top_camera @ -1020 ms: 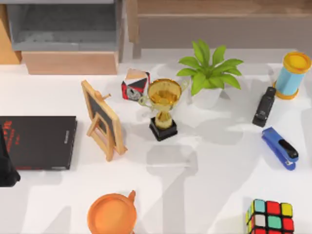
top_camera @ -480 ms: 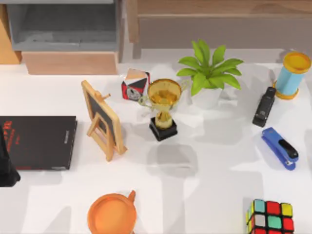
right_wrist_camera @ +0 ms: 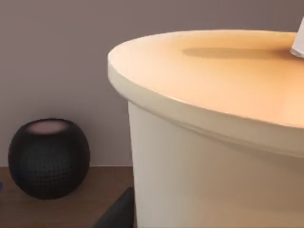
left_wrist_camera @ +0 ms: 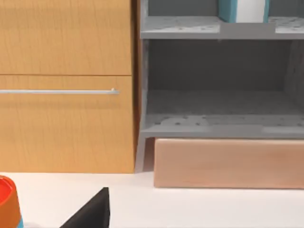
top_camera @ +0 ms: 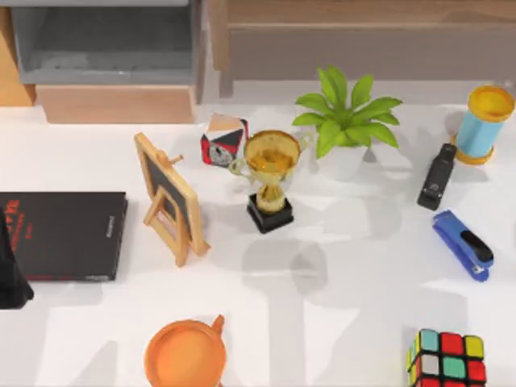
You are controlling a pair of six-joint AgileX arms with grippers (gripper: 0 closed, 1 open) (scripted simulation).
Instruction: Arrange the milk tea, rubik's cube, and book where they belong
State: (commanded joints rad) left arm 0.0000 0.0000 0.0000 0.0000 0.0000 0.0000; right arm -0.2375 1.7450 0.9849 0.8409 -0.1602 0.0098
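Note:
The milk tea (right_wrist_camera: 213, 133), a cream cup with a tan lid, is very near in the right wrist view. My right gripper (right_wrist_camera: 118, 213) is shut on it above a wooden surface. The rubik's cube (top_camera: 446, 359) sits at the table's front right corner with no gripper near it. The book (left_wrist_camera: 242, 9), light blue with white page edges, stands on the upper level of the grey shelf (left_wrist_camera: 218, 128). My left arm (top_camera: 10, 278) is parked at the table's far left edge. Its gripper (left_wrist_camera: 90, 216) faces the shelf.
A thin black book (top_camera: 64, 235) lies at the left, with a chalkboard easel (top_camera: 171, 199) beside it. A trophy (top_camera: 270, 179), a plant (top_camera: 345, 121) and a red-black-white box (top_camera: 223, 139) stand mid-table. Two staplers (top_camera: 461, 242) and a blue canister (top_camera: 482, 122) are at the right. An orange cup (top_camera: 185, 355) sits at the front. A dark round speaker (right_wrist_camera: 47, 156) rests on the wood.
The shadows on the right half of the table have shifted. Nothing on the table has moved, and the left arm has stayed where it was.

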